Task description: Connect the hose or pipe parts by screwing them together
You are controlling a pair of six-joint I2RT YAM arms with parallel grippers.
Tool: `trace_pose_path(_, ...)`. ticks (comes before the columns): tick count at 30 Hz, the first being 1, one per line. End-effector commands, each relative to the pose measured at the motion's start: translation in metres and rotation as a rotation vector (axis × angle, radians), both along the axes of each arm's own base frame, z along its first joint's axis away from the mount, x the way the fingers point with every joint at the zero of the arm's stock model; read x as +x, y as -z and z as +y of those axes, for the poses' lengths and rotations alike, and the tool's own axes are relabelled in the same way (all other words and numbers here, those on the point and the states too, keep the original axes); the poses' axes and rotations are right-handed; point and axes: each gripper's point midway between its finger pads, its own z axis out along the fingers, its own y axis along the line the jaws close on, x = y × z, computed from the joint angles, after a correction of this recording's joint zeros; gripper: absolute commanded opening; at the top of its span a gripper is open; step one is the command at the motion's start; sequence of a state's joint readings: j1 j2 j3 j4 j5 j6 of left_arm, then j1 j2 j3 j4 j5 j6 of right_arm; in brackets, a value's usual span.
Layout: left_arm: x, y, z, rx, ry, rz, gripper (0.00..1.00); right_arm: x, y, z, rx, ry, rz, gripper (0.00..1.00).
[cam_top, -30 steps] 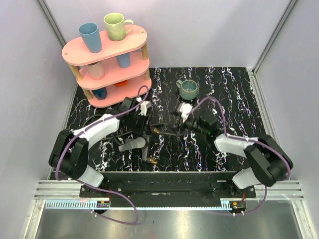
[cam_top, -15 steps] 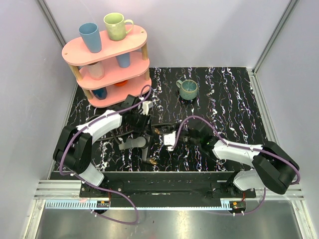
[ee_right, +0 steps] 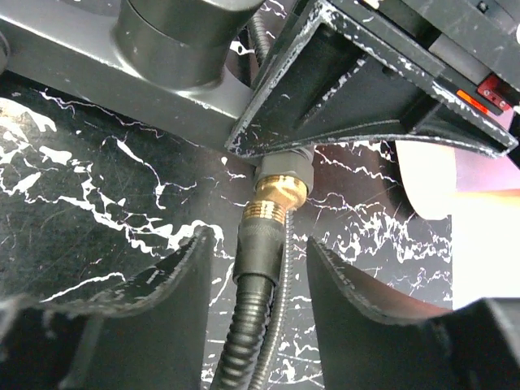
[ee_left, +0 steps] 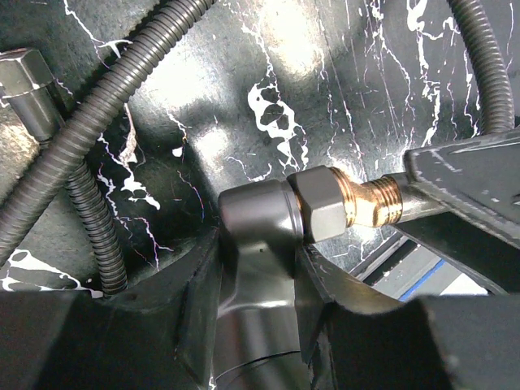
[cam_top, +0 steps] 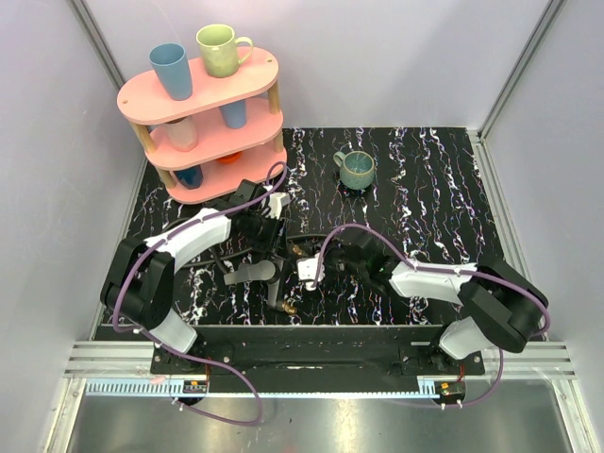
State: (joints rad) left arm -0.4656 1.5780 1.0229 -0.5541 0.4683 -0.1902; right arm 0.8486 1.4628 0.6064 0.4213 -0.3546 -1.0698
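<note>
The hose parts (cam_top: pixel 294 250) are seen from above toward the near edge of the worktop (cam_top: pixel 425 189), about midway along it. There the left end effector (cam_top: pixel 269 243) and the right end effector (cam_top: pixel 304 264) are set nose to nose. The light grey fan-shaped piece (cam_top: pixel 250 274) and a brass end just nearer that edge belong to the one grey fitting that the left end effector holds. In the left wrist view a grey elbow (ee_left: pixel 256 219) is pinched between the left fingers, its brass thread (ee_left: pixel 375 203) bare and pointed at the other arm. In the right wrist view the hose end (ee_right: pixel 262 240) is straddled by spread fingers, a gap on each side, and is butted against the brass. Mating is judged barely begun. Gripping and turning are left, and whether any thread is caught cannot be told.
</note>
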Motion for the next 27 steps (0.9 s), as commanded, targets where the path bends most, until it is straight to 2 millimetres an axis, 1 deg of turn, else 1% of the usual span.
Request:
trace_pose_path(1, 0.004, -0.039, -0.021, -0.129, 0.031, -0.024, 0.00, 0.013, -0.026, 0.018, 0.052, -0.004, -0.106, 0.50)
trace_pose_path(2, 0.004, -0.039, -0.021, -0.132, 0.031, -0.021, 0.00, 0.013, -0.021, 0.020, 0.048, -0.006, -0.102, 0.44)
trace_pose_path(3, 0.002, -0.039, -0.021, -0.135, 0.032, -0.018, 0.00, 0.014, -0.022, 0.021, 0.050, -0.004, -0.107, 0.38)
trace_pose_path(5, 0.002, -0.042, -0.024, -0.159, 0.032, -0.024, 0.00, 0.014, -0.020, 0.025, 0.061, 0.001, -0.107, 0.21)
trace_pose_path(6, -0.001, -0.040, -0.024, -0.166, 0.030, -0.016, 0.00, 0.016, -0.023, 0.026, 0.076, 0.007, -0.114, 0.05)
trace_pose_path(7, -0.001, -0.041, -0.025, -0.179, 0.028, -0.016, 0.00, 0.016, -0.024, 0.028, 0.093, 0.016, -0.102, 0.00)
trace_pose_path(8, 0.001, -0.045, -0.028, -0.200, 0.023, -0.032, 0.00, 0.017, -0.023, 0.029, 0.105, 0.030, -0.087, 0.00)
trace_pose_path(9, -0.002, -0.041, -0.028, -0.204, 0.020, -0.026, 0.00, 0.020, -0.031, 0.032, 0.144, 0.047, -0.085, 0.00)
trace_pose_path(10, -0.003, -0.041, -0.029, -0.218, 0.015, -0.031, 0.00, 0.021, -0.036, 0.034, 0.203, 0.089, -0.020, 0.00)
trace_pose_path(11, 0.002, -0.045, -0.033, -0.246, 0.001, -0.053, 0.00, 0.026, -0.039, 0.035, 0.242, 0.126, 0.008, 0.00)
trace_pose_path(12, -0.002, -0.041, -0.033, -0.253, 0.001, -0.049, 0.00, 0.030, -0.043, 0.036, 0.274, 0.157, 0.029, 0.00)
trace_pose_path(13, -0.001, -0.040, -0.033, -0.254, -0.006, -0.061, 0.00, 0.029, -0.044, 0.039, 0.309, 0.180, 0.094, 0.00)
trace_pose_path(14, 0.002, -0.041, -0.035, -0.259, -0.013, -0.085, 0.00, 0.033, -0.048, 0.042, 0.338, 0.201, 0.120, 0.00)
trace_pose_path(15, -0.001, -0.038, -0.036, -0.255, -0.009, -0.092, 0.00, 0.037, -0.050, 0.042, 0.386, 0.262, 0.198, 0.00)
trace_pose_path(16, 0.000, -0.036, -0.036, -0.250, -0.013, -0.105, 0.00, 0.043, -0.057, 0.045, 0.421, 0.292, 0.230, 0.00)
trace_pose_path(17, 0.004, -0.041, -0.040, -0.271, -0.021, -0.131, 0.00, 0.046, -0.057, 0.046, 0.439, 0.309, 0.261, 0.00)
trace_pose_path(18, 0.002, -0.038, -0.041, -0.276, -0.023, -0.129, 0.00, 0.044, -0.062, 0.050, 0.481, 0.310, 0.311, 0.00)
trace_pose_path(20, 0.005, -0.045, -0.045, -0.311, -0.040, -0.156, 0.00, 0.045, -0.066, 0.050, 0.539, 0.314, 0.357, 0.00)
trace_pose_path(21, 0.001, -0.042, -0.046, -0.310, -0.040, -0.151, 0.00, 0.046, -0.072, 0.050, 0.592, 0.316, 0.400, 0.00)
trace_pose_path(23, 0.000, -0.043, -0.046, -0.304, -0.048, -0.169, 0.00, 0.052, -0.072, 0.046, 0.610, 0.342, 0.433, 0.00)
trace_pose_path(25, -0.003, -0.039, -0.049, -0.297, -0.041, -0.181, 0.00, 0.052, -0.070, 0.047, 0.625, 0.344, 0.491, 0.00)
trace_pose_path(26, -0.004, -0.037, -0.049, -0.294, -0.039, -0.185, 0.00, 0.060, -0.069, 0.040, 0.649, 0.358, 0.518, 0.00)
trace_pose_path(27, -0.006, -0.034, -0.051, -0.288, -0.035, -0.189, 0.00, 0.059, -0.076, 0.041, 0.701, 0.337, 0.587, 0.00)
